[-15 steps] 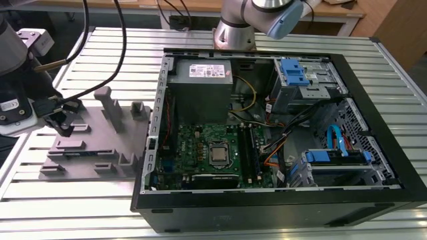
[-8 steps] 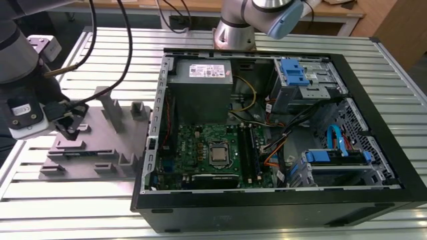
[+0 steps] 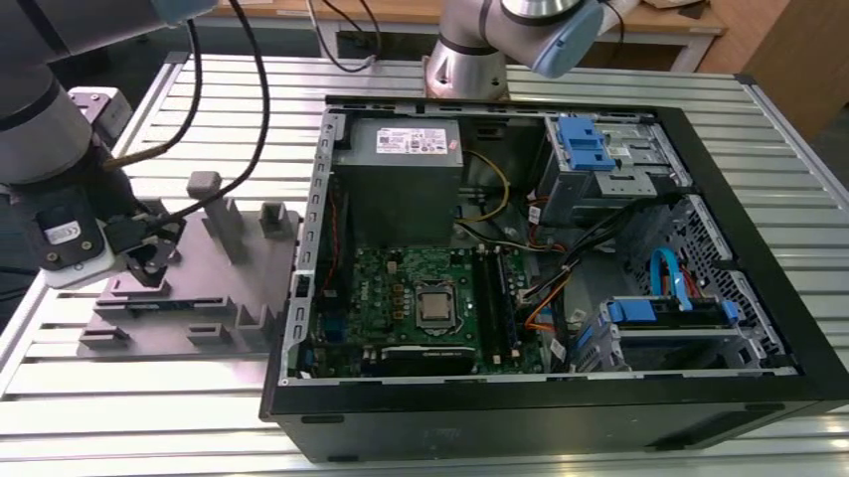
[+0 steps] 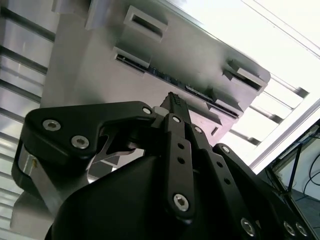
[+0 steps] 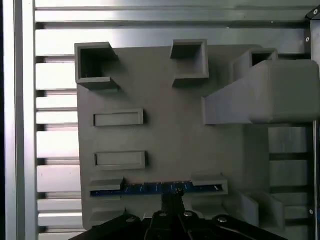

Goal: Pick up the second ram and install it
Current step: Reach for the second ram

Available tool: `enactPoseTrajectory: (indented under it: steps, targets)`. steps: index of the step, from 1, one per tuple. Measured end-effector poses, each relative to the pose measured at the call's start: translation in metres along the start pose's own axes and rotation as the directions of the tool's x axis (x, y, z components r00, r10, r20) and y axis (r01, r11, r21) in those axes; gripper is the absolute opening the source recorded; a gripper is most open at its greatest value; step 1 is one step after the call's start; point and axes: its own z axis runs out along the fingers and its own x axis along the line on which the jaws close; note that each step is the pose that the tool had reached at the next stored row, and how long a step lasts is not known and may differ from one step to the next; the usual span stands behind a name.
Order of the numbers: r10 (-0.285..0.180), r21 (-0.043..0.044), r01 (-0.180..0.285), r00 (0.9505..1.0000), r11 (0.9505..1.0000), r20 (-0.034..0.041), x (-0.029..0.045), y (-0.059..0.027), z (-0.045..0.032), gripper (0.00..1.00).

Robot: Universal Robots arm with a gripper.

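The second ram [image 5: 155,189] is a slim dark blue stick standing on edge in a slot of the grey fixture [image 5: 170,140], near its front edge. It also shows in the second wrist view as a thin blue strip [image 4: 172,80] and faintly in the exterior view [image 3: 166,304]. My gripper [image 3: 149,260] hangs over the fixture at the exterior view's left. Its fingertips [image 4: 174,101] are pressed together, shut, just short of the ram's middle, with nothing between them. In the first wrist view the gripper [image 5: 172,201] sits right beside the stick.
The open computer case [image 3: 531,393] lies to the exterior view's right, with the motherboard [image 3: 398,298], memory slots [image 3: 494,288], cables and blue drive clips [image 3: 582,144]. Raised grey blocks [image 5: 260,92] stand on the fixture. A second arm's base [image 3: 467,60] stands behind the case.
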Motion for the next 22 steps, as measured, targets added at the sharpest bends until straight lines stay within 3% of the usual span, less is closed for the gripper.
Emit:
enactPoseTrajectory:
  steps: [1,11,22]
  targets:
    - [-0.002,-0.0001,0.002,1.0000,1.0000,0.0000,0.0001,-0.0001,0.0044,0.07]
    - [-0.006,-0.0003,0.006,1.0000,1.0000,0.0001,0.0006,-0.0003,0.0226,0.07]
    - [-0.006,0.0000,0.006,1.0000,1.0000,0.0000,0.0006,-0.0003,0.0240,0.07]
